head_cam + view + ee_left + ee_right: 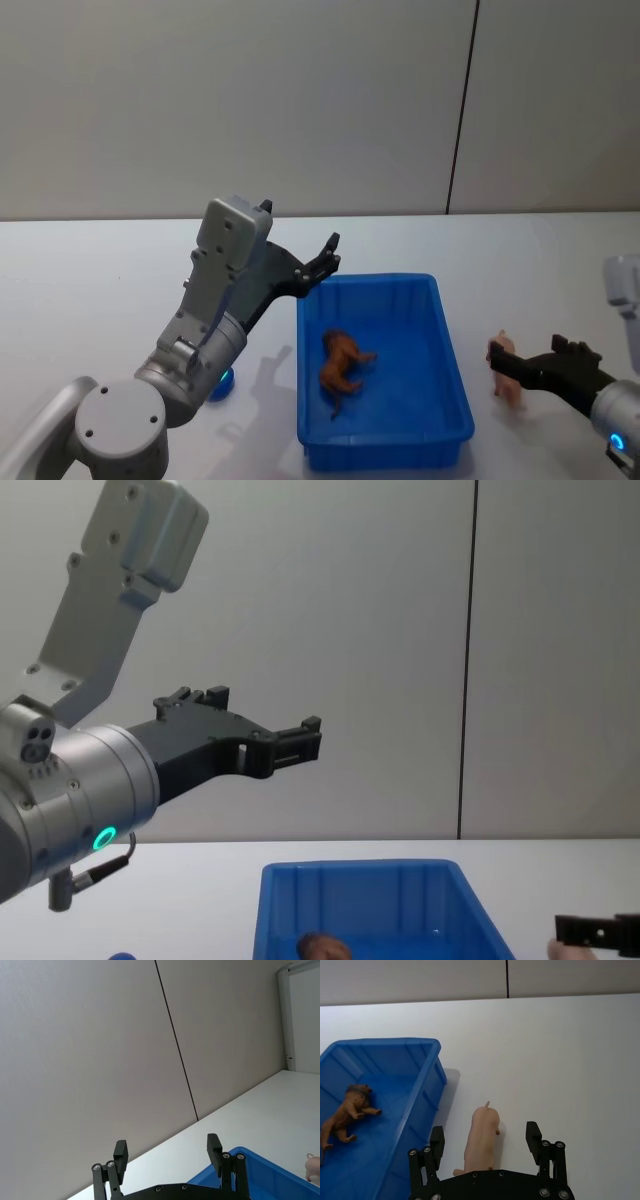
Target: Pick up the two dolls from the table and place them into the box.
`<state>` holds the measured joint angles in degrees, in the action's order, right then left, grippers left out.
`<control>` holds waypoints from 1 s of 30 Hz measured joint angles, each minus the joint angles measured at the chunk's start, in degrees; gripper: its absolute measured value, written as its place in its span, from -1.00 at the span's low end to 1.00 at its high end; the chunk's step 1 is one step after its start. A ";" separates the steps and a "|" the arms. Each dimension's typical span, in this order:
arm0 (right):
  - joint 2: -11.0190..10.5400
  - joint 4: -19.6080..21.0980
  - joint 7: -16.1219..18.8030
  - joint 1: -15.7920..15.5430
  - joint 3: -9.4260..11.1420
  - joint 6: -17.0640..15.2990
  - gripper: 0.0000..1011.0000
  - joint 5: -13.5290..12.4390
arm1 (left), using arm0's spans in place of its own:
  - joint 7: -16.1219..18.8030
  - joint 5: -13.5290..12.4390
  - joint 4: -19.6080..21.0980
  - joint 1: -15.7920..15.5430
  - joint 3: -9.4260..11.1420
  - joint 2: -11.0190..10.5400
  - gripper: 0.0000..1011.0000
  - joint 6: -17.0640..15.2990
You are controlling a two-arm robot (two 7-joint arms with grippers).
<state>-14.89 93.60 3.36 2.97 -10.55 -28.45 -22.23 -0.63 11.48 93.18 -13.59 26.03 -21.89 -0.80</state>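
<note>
Straddling pink doll: right gripper, jaws apart; doll lengthwise between them.

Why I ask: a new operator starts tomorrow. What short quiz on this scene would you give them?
1. True or false: the reddish-brown doll lies inside the blue box.
2. Where is the pink doll? A) in the box B) on the table, between the open fingers of the right gripper C) on the box's rim
3. Fill in: the left gripper, raised near the box's far left corner, is ____ (open/shut).
Key: 1 true; 2 B; 3 open.
</note>
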 joint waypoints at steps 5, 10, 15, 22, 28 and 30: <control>0.87 -2.41 0.10 1.61 -0.63 -0.95 0.98 1.48 | 0.00 0.00 0.00 0.00 0.00 0.00 0.98 0.00; 1.67 -4.61 0.57 2.98 -1.20 -1.48 0.98 2.90 | 0.00 0.00 0.00 0.00 0.00 0.00 0.98 0.00; 2.58 -7.11 1.16 4.49 -1.84 -1.58 0.98 4.22 | 0.00 0.00 0.00 0.00 0.00 0.00 0.98 0.00; 3.66 -9.81 1.89 6.09 -2.59 -1.46 0.98 5.52 | 0.00 0.00 0.00 0.00 0.00 0.00 0.98 0.00; 4.32 -11.19 1.87 6.82 -3.01 -1.39 0.98 6.06 | 0.00 0.00 0.00 0.00 0.00 0.00 0.98 0.00; 4.51 -11.52 1.76 6.97 -3.12 -1.39 0.98 6.18 | 0.00 0.00 0.00 0.00 0.00 0.00 0.98 0.00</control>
<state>-10.39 82.09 5.11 9.94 -13.67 -29.84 -16.05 -0.63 11.48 93.18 -13.59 26.03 -21.89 -0.79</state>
